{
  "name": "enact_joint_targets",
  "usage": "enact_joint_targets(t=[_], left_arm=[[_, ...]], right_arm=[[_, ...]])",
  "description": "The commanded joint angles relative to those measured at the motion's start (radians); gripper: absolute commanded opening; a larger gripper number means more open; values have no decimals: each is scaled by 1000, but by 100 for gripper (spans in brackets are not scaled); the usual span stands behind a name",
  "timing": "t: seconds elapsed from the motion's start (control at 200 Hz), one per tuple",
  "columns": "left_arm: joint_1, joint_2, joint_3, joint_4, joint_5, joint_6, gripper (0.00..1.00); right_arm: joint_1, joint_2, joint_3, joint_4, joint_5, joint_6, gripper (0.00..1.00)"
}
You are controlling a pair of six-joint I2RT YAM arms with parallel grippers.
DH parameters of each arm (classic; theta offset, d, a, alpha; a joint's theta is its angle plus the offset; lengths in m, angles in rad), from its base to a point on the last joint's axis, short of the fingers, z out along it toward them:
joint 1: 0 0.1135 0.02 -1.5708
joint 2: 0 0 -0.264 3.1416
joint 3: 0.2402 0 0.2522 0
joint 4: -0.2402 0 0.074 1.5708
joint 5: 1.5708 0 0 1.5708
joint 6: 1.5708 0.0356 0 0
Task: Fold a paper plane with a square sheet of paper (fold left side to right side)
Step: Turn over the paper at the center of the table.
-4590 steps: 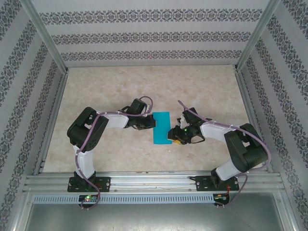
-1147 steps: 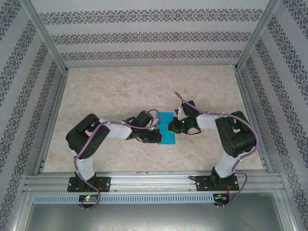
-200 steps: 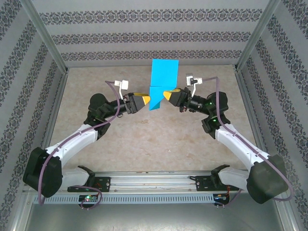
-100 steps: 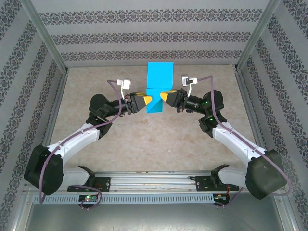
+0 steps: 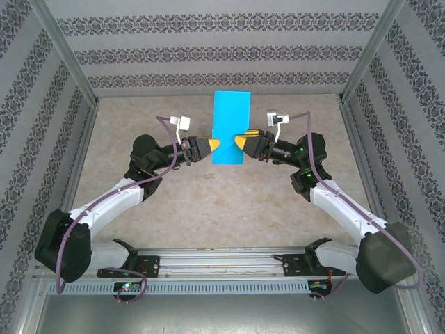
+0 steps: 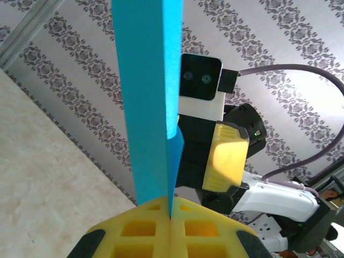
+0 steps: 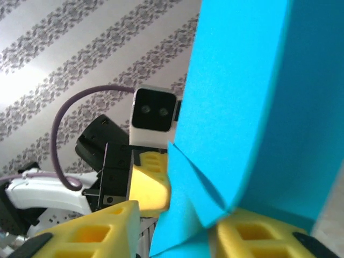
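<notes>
top external: left claw (image 5: 213, 144) pinches the paper (image 5: 231, 118) aloft, right claw open.

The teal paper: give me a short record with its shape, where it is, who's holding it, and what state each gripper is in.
Item: sheet of paper, teal-blue, folded into a tall narrow rectangle
Position: held upright in the air above the table, not resting on it
Left gripper: shut on the paper's lower left edge
Right gripper: open at the lower right edge, facing the left one
Fold detail: a small loose flap near the grip, seen from the right wrist
Plane: not yet formed
</notes>
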Motion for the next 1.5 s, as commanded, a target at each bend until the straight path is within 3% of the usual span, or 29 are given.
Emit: enact_joint_targets(t=[0.0,0.13,0.245,0.465,0.654,0.844,0.939,1.129,1.494], left_arm=[[-10,-61,41,-194,-28,134,0],[-12,-105,108,-566,-100,333,0],[-39,-130,189,-911,-248,528,0],[-185,-94,359,-1396,-696,725,0],[-359,8,466,-1650,-1087,690,0],[-498,172,571,-1911,-1409,500,0],[-541,259,607,-2002,-1490,381,0],[-593,416,645,-2046,-1507,182,0],[-616,598,665,-1967,-1457,26,0]], right_arm=[[-47,-65,-40,-109,51,-71,48],[-93,-147,-68,-356,170,-191,64],[-96,-203,-44,-658,354,-345,76],[-103,-224,-20,-964,706,-434,90],[-116,-188,-20,-1046,829,-417,98],[-135,-164,-27,-1082,895,-385,98],[-147,-164,-33,-1084,897,-379,98],[-164,-173,-41,-1085,885,-380,98],[-192,-197,-73,-1068,847,-378,98]])
